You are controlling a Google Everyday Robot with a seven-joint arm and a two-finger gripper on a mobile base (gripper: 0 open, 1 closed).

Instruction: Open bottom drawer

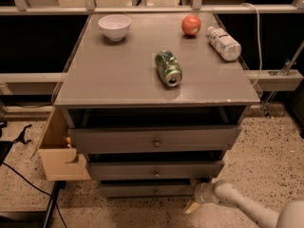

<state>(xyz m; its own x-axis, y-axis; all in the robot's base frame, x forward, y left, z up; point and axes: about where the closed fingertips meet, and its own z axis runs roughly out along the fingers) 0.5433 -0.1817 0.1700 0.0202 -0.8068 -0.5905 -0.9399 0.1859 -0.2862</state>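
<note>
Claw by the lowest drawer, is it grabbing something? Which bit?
Cannot tell. The claw is at the bottom drawer right end, not on its knob.

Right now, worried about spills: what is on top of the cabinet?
A bowl, apple, lying bottle and can. The bottom drawer's inside is hidden; the gripper is low at its right end.

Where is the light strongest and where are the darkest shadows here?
Camera view: light falls brightest on the cabinet top around the can; dark shadow fills the gaps above the drawer fronts; the bottom drawer lies dim; the tool, pale, sits at its right end near the floor.
</note>
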